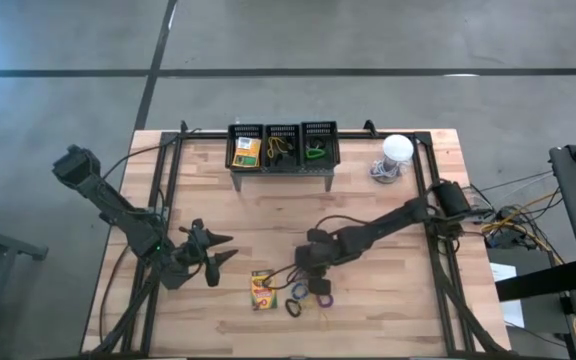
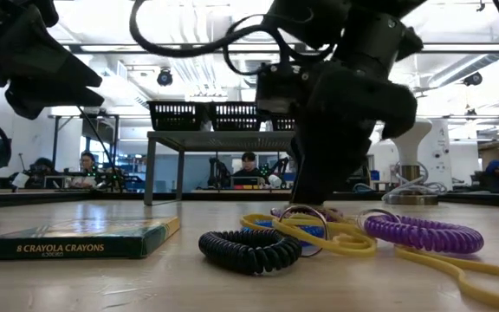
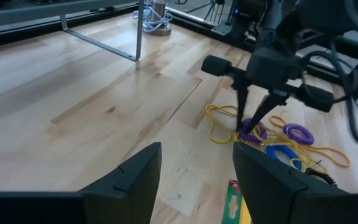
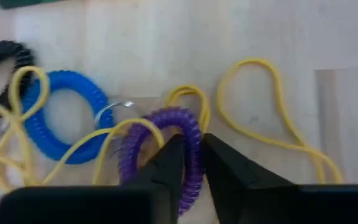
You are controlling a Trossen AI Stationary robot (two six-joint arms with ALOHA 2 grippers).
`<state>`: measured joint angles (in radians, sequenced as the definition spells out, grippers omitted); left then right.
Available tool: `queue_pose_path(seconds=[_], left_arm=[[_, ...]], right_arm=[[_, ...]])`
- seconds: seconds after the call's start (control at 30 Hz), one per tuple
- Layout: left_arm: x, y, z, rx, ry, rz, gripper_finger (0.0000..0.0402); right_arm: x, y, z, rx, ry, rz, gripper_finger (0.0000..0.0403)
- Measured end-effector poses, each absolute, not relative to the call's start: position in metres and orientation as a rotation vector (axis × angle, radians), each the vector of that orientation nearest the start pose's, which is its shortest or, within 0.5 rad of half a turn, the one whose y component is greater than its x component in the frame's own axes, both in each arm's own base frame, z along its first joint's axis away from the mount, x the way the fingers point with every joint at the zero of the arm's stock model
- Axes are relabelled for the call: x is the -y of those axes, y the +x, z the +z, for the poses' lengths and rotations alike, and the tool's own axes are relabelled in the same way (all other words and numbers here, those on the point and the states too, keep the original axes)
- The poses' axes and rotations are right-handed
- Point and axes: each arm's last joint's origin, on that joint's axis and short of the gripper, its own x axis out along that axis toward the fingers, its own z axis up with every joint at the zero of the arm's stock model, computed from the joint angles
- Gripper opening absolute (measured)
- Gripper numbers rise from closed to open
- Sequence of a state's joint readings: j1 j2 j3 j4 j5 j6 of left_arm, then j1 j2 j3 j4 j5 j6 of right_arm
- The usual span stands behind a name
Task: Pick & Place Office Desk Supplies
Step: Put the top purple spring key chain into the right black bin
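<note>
On the table's near middle lies a heap of office desk supplies: a purple coil loop (image 4: 157,146), a blue one (image 4: 67,118), a black one (image 2: 249,247), a second purple one (image 3: 297,132) and yellow rubber bands (image 4: 272,112). A crayon box (image 1: 263,290) lies flat just left of them. My right gripper (image 4: 193,146) reaches down into the heap and is shut on the first purple loop. My left gripper (image 3: 197,162) stays open above the table at the left (image 1: 216,256), touching nothing. My right gripper pinches one side of the purple loop's coiled ring (image 4: 190,132) between its two fingers. The fingers (image 3: 244,109) slant down from above and from the table's right. The loop lies on the table among the yellow bands.
A grey metal stand (image 1: 283,172) at the far middle carries three black baskets holding a crayon box (image 1: 246,150), yellow bands (image 1: 280,148) and a green loop (image 1: 315,152). A white dome-shaped object (image 1: 396,150) stands at the far right. Bare wood lies between stand and heap.
</note>
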<state>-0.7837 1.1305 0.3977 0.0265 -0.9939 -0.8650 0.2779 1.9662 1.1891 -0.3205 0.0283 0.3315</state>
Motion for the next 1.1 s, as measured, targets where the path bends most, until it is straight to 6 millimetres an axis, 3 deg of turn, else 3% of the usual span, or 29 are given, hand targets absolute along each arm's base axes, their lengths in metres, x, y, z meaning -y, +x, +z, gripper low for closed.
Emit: queue_pose_path(seconds=[0.13,0.43,0.63,0.83,1.1], left_arm=[[0.119,0.154,0.169,-0.318,-0.298,0.366,0.0204],[0.119,0.154,0.169,-0.319,-0.290,0.366,0.0204],[0.119,0.154,0.169,-0.319,-0.272,0.363,0.0204],[0.119,0.154,0.170,-0.293,-0.270,0.387,0.0204],[0.119,0.156,0.173,-0.243,-0.268,0.419,0.0204]], right_arm=[[-0.105,0.367,0.154,-1.090,0.128,0.050,0.0020],[-0.094,0.346,0.225,-0.889,0.066,-0.103,0.0033],[-0.078,0.332,0.267,-0.700,-0.088,-0.273,0.0034],[-0.038,0.324,0.304,-0.564,-0.162,-0.421,0.0034],[0.042,0.316,0.323,-0.536,-0.203,-0.627,0.0034]])
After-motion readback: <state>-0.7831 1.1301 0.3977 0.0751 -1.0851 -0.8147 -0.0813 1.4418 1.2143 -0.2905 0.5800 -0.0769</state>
